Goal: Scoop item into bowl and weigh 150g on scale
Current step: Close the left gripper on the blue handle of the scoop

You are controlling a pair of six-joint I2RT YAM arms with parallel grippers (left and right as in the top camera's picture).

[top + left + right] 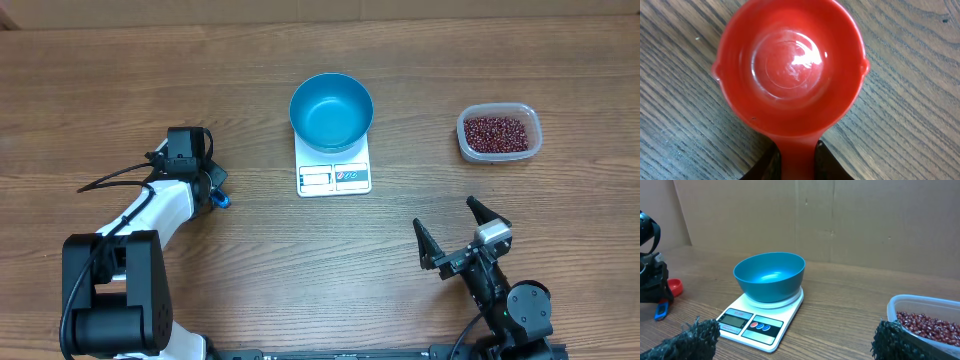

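Bowl (331, 110) sits on the scale (334, 177), upper middle of the counter (300, 290), covering the scale's far part; only the display strip shows, and the readout is too small to read. Bowl looks empty. Beans (497, 131) are all in the clear tub (535, 140), right of the scale and well apart from it, with bare wood between. The counter's far edge runs just behind the bowl, with a cardboard wall (865, 220) behind it. There is wide open counter in front of the scale and between the two arms, and also left of the bowl. Left arm (165, 205) is well left of the scale. From overhead its wrist hides the jaws and the red scoop (790, 65). A small blue piece (218, 198) pokes out beside it; can't tell what it is. In the left wrist view the scoop lies flat on the wood with its cup empty. Left jaws are narrow, with dark fingers (771, 167) closed against both sides of the scoop's handle; handle and fingers are cut off at the bottom edge. Right jaws are wide apart, holding nothing, near the front edge, with clear room to the scale and tub. Right arm's base is cut off at the bottom. In the right wrist view the tub is clipped at the right edge, and only a sliver of the scoop shows at far left.
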